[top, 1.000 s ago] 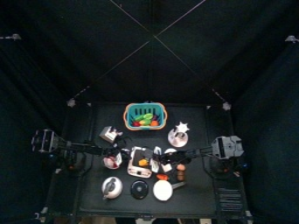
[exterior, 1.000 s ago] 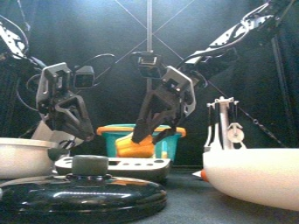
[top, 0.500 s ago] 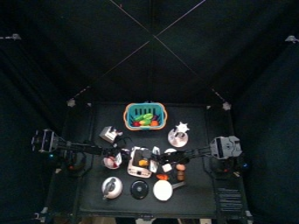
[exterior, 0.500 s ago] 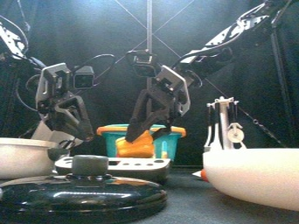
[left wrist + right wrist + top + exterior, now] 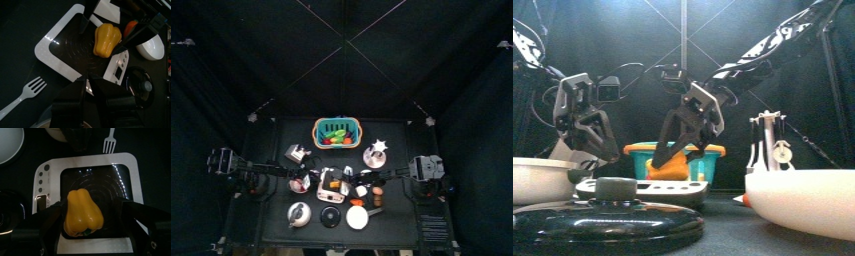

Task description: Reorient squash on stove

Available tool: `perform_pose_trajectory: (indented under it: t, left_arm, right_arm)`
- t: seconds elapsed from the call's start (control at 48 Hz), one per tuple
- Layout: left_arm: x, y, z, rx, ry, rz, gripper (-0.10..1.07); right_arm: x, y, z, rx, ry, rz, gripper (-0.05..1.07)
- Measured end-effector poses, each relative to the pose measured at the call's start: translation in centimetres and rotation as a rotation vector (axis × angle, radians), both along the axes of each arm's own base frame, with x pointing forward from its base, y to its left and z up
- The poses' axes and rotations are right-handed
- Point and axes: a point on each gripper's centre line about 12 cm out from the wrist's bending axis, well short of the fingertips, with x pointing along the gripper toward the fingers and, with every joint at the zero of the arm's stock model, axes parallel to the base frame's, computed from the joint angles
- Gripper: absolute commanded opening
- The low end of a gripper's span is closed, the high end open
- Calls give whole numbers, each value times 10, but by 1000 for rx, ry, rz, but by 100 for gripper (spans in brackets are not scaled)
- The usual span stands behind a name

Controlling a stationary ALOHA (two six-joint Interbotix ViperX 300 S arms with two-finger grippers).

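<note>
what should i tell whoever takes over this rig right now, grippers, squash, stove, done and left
Right gripper: open wide, jaws on either side of the squash, not closed on it.
Left gripper: closed, nothing held, beside the stove.
The squash, which looks like a yellow pepper, lies on its side on the stove's dark cooking surface.
A white fork lies on the table next to the stove.
Done: right arm lined up over the squash.
Left: close on it, turn it, set it back on the stove.

Yellow-orange squash (image 5: 83, 212), white stove (image 5: 127, 159)
</note>
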Motion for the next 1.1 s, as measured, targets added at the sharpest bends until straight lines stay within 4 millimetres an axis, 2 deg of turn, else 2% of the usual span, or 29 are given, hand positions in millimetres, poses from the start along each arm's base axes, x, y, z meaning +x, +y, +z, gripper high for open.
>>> perform_pose_trajectory:
  t: [0.292,1.021,1.104]
  left_arm:
    - [-1,1,1,1,-4,3,58]
    - [-6,2,3,1,-12,9,58]
    - [-6,2,3,2,-12,8,58]
  right_arm:
    - [5,-18,1,-5,-1,-45,101]
    - [13,-19,9,-10,-27,-42,101]
    - [13,-19,16,-12,-41,-42,101]
